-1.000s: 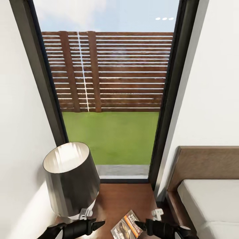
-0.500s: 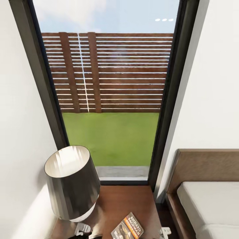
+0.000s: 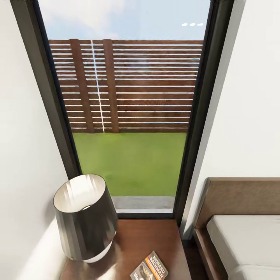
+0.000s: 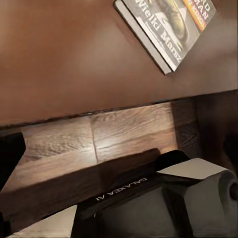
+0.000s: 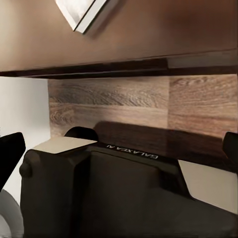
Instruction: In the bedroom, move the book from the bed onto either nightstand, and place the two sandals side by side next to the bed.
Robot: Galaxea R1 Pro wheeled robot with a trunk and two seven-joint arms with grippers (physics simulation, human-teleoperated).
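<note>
The book (image 3: pixel 149 267) lies flat on the dark-brown nightstand (image 3: pixel 147 241), near its front edge and to the right of a lamp. In the left wrist view the book (image 4: pixel 166 27) rests on the nightstand top (image 4: pixel 74 59), and my left gripper (image 4: pixel 119 158) is open, back from the edge, holding nothing. A corner of the book (image 5: pixel 87 12) also shows in the right wrist view on the nightstand (image 5: pixel 148 34); my right gripper (image 5: pixel 119 153) is open and empty below that edge. The bed (image 3: pixel 245 241) stands to the right. The sandals are out of view.
A lamp with a dark shade (image 3: pixel 83 217) takes up the nightstand's left half. A tall dark-framed window (image 3: pixel 132 116) is behind, with white walls on both sides. Both wrist views show wood-plank floor (image 4: pixel 129 134) and my own base (image 5: pixel 124 188) beneath the nightstand edge.
Both grippers, which were at the nightstand's front edge beside the book, have dropped out of the head view. The book stays on the nightstand. The head view has shifted slightly.
</note>
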